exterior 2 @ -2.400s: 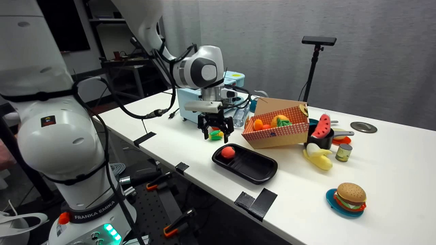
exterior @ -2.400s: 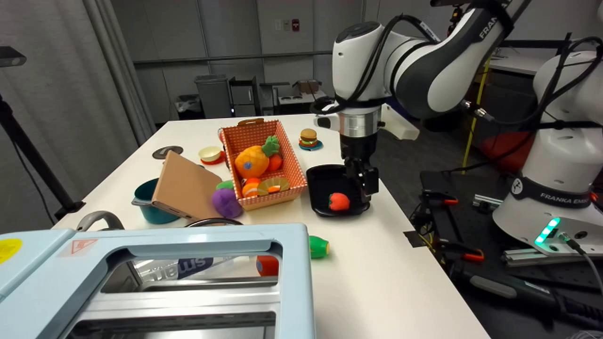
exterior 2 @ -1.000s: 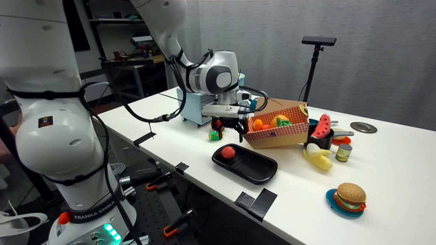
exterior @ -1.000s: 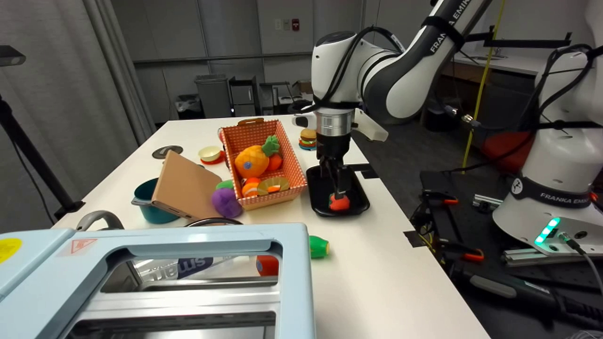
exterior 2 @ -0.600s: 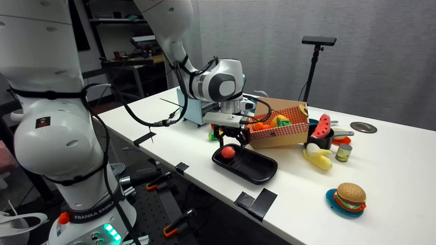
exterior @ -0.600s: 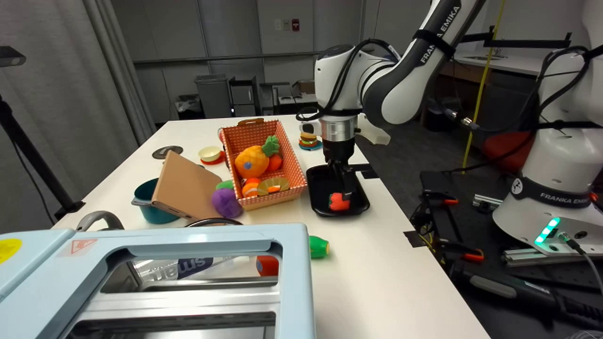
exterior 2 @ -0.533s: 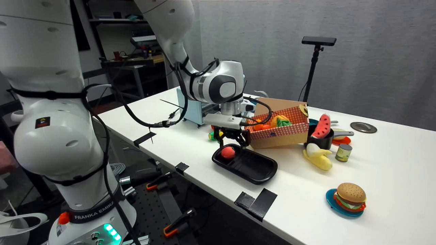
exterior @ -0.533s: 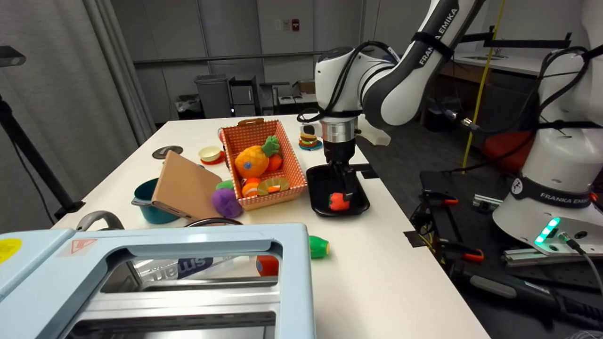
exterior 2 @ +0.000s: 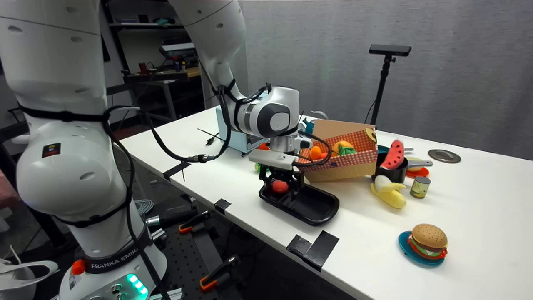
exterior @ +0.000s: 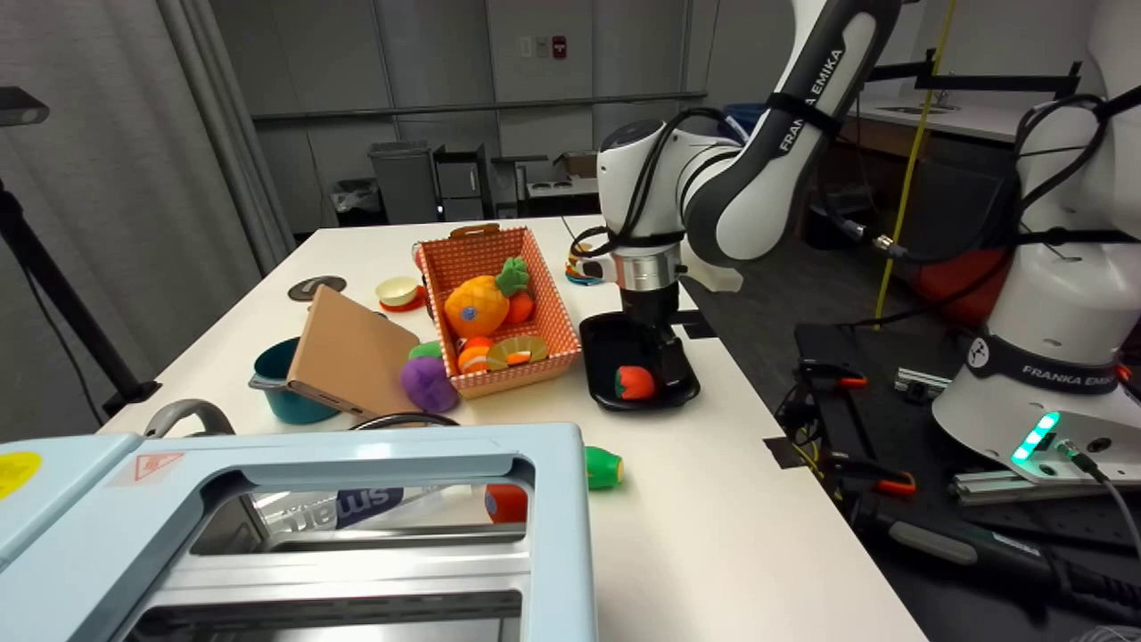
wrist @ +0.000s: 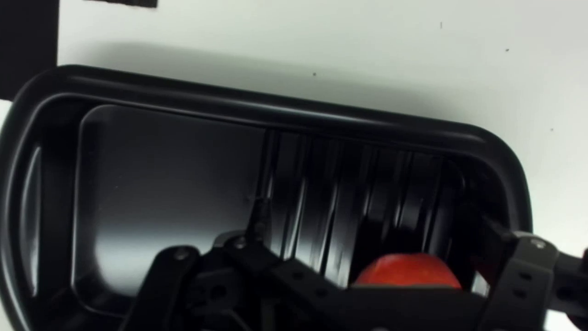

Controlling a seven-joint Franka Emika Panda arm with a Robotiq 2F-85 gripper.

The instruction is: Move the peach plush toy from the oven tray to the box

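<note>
At the far left of an exterior view, we saw a grey curtain hanging in vertical folds, and below it the smooth, pale blue-grey appliance, with rounded corners and shiny metal bars inside its opening. Past it we found a round teal pot, then a flat, matte tan cardboard flap tilted up near a plump purple toy. Next came the box, rectangular, its sides patterned in a red-and-white check above plain brown card; in it we made out an orange pineapple toy with a stubby green tuft. Just right of the box we saw the oven tray, black, with rounded corners and a raised rim, smooth at the left end and ridged at the right in the wrist view. The peach plush toy, round and red-orange, sat in the tray at that ridged end. Over it we saw the gripper, its black fingers spread apart, tips down inside the tray, with the toy between them; we could not tell whether either touched it. Farther right we saw the robot arm, white and rounded, wrapped with a black band.
</note>
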